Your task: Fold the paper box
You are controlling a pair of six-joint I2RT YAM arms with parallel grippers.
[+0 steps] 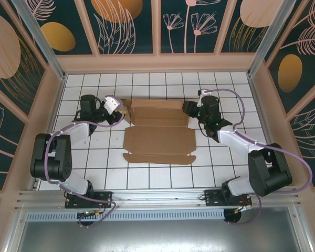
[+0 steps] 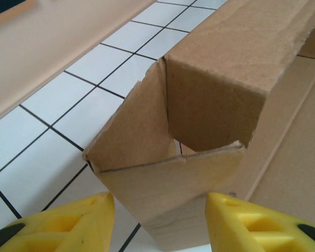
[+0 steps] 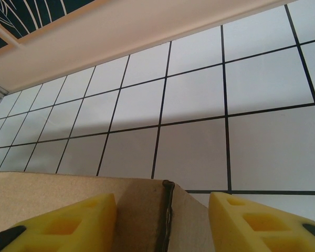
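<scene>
The paper box (image 1: 157, 139) lies in the middle of the tiled table (image 1: 94, 173). Its near half is a flat lid panel (image 1: 158, 140) with a narrow tuck flap (image 1: 158, 158) along the near edge, and its far half is partly raised into a shallow tray. The step in hand looks like squaring up that tray's two far corners. At the box's far-left corner, in the left wrist view, an upright wall (image 2: 215, 100) meets a loose corner flap (image 2: 168, 181) that leans outward and leaves a gap behind it. The left gripper (image 2: 160, 199) sits just outside this corner with its yellow fingers (image 2: 68, 220) spread to either side of the flap, and no pinch on it can be made out. At the box's far-right corner the right gripper (image 3: 163, 198) straddles the standing corner edge (image 3: 168, 210), its jaws likewise apart and well clear of the thin board. From above, the left gripper (image 1: 123, 113) and the right gripper (image 1: 189, 109) flank the tray's two ends. To do this well, I judge the right side should steady its corner while the left pushes the leaning flap in along its crease until it stands flush. Pressing at the crease rather than mid-panel should avoid buckling, and both ends should be held so the light board does not slide.
</scene>
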